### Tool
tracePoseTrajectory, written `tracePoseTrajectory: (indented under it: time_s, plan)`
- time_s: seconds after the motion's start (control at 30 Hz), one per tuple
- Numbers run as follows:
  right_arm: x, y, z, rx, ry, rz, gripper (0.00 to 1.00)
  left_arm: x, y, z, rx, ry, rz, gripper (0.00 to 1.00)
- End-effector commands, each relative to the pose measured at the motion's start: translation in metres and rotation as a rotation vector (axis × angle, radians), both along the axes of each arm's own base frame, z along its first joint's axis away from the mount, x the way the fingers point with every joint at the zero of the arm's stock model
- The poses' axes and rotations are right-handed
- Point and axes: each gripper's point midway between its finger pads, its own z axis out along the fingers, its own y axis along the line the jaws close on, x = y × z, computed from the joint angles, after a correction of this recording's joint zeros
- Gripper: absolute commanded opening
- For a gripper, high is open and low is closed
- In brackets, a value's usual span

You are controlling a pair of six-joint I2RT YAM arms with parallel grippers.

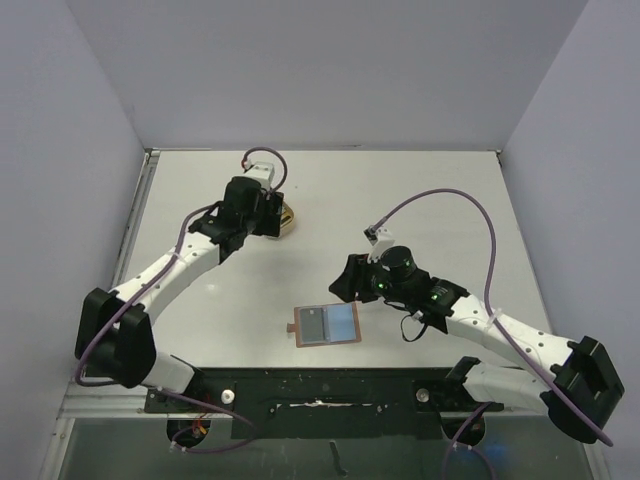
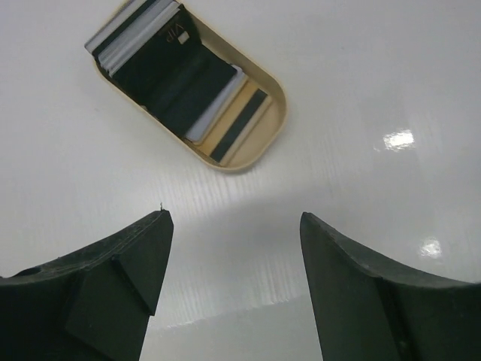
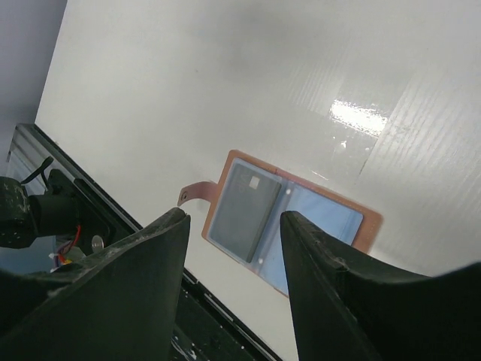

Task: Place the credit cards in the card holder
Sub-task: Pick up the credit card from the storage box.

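The brown card holder lies open near the table's front edge, snap tab to the left. A dark grey card sits in its left pocket; the right blue-grey pocket looks empty. Several credit cards in black, grey and silver lie stacked in a tan oval tray. My left gripper is open and empty, just short of the tray, which its arm mostly hides in the top view. My right gripper is open and empty above the card holder.
The black front rail runs along the near edge, close to the card holder. Grey walls enclose the white table on the left, back and right.
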Motion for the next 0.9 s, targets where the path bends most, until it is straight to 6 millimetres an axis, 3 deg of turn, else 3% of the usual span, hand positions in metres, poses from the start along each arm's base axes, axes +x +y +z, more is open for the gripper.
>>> tracePoseTrajectory:
  time_s: [0.0,0.13,0.3,0.47,0.7,0.87]
  plan:
    - [0.013,-0.001,0.025,0.017,-0.093,-0.020,0.52,0.044,0.018,0.010,0.259,-0.081,-0.082,0.66]
    - [0.012,0.000,0.019,0.014,-0.080,-0.012,0.52,0.078,0.010,-0.003,0.315,-0.095,-0.171,0.63]
    - [0.011,0.000,0.016,0.004,-0.065,-0.012,0.52,0.118,0.024,-0.022,0.396,-0.074,-0.163,0.55]
    - [0.015,-0.005,0.015,-0.012,-0.061,-0.036,0.52,0.152,0.044,-0.028,0.461,-0.061,-0.121,0.62]
    - [0.018,-0.005,0.009,-0.043,-0.034,-0.037,0.52,0.180,0.057,-0.037,0.518,-0.043,-0.138,0.64]
    - [0.021,-0.005,0.009,-0.056,-0.030,-0.045,0.52,0.189,0.055,-0.039,0.514,-0.054,-0.192,0.62]
